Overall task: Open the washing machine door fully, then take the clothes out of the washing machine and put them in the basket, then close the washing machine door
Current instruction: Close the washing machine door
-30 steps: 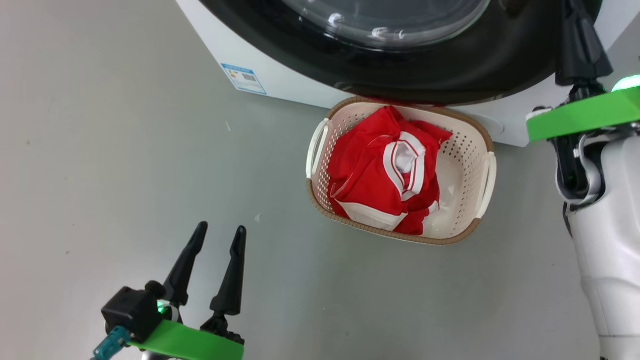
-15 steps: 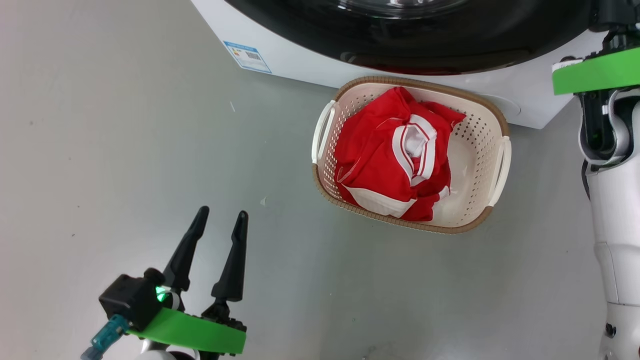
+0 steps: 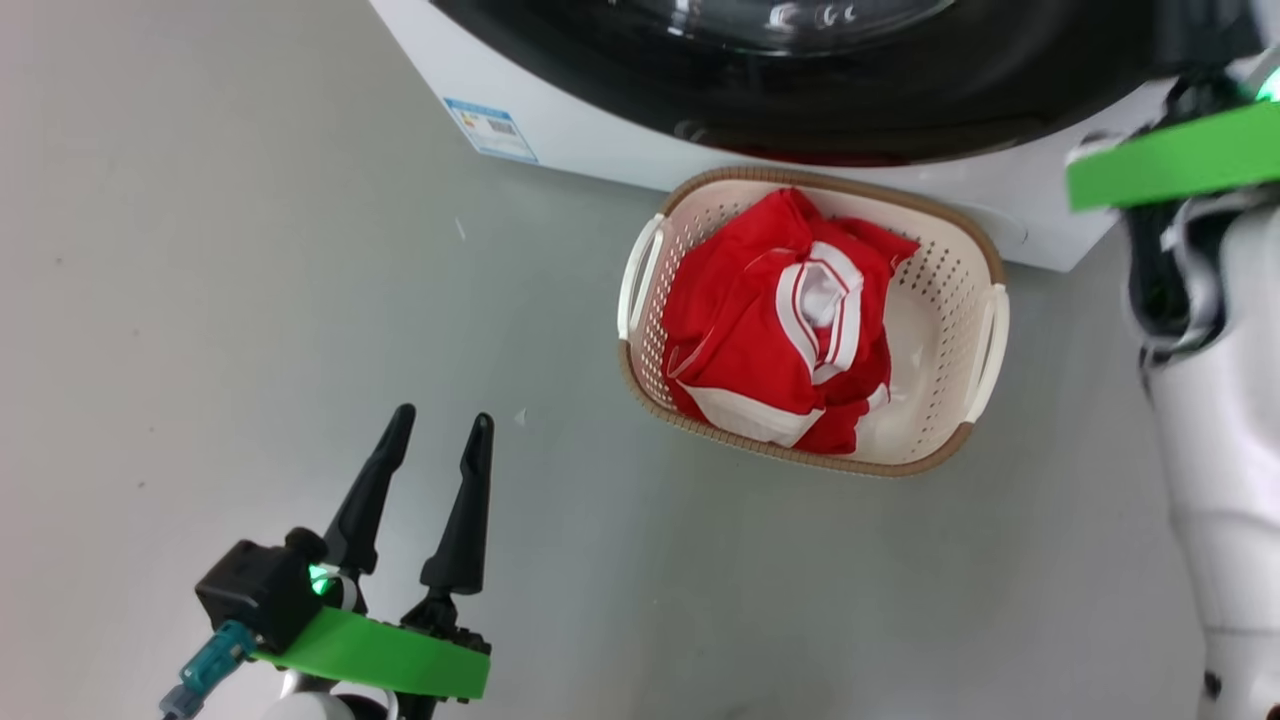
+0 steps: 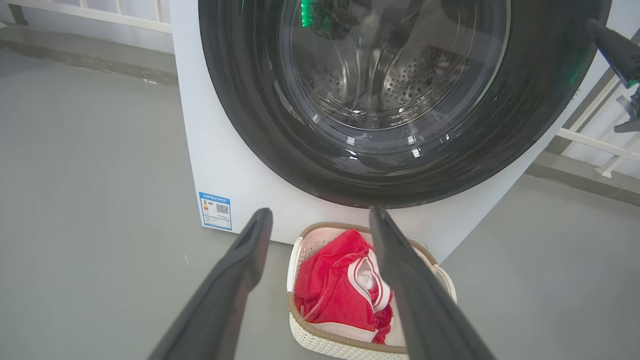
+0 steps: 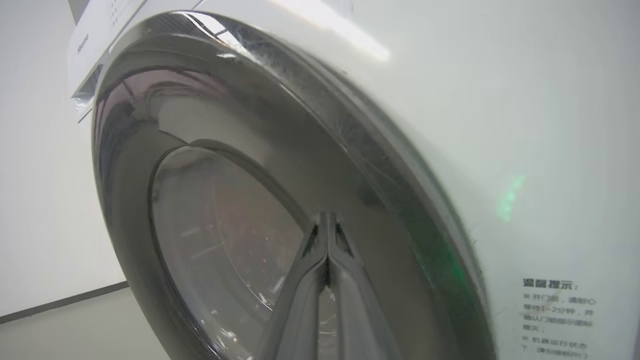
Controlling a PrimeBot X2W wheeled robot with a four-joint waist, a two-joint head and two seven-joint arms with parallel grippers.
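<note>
Since the clothes (image 3: pixel 775 330) lie heaped in the basket (image 3: pixel 935 300), which stands on the floor right against the front of the washing machine (image 3: pixel 560 130), the unloading looks done. The washing machine door (image 4: pixel 350 165) appears flush with the cabinet, so closing seems finished or nearly so; whether it has latched cannot be judged. The right hand (image 5: pixel 326 216), closed tight and holding nothing, points at the door's black rim. The left hand (image 3: pixel 442 416) hovers spread wide and empty over the floor.
</note>
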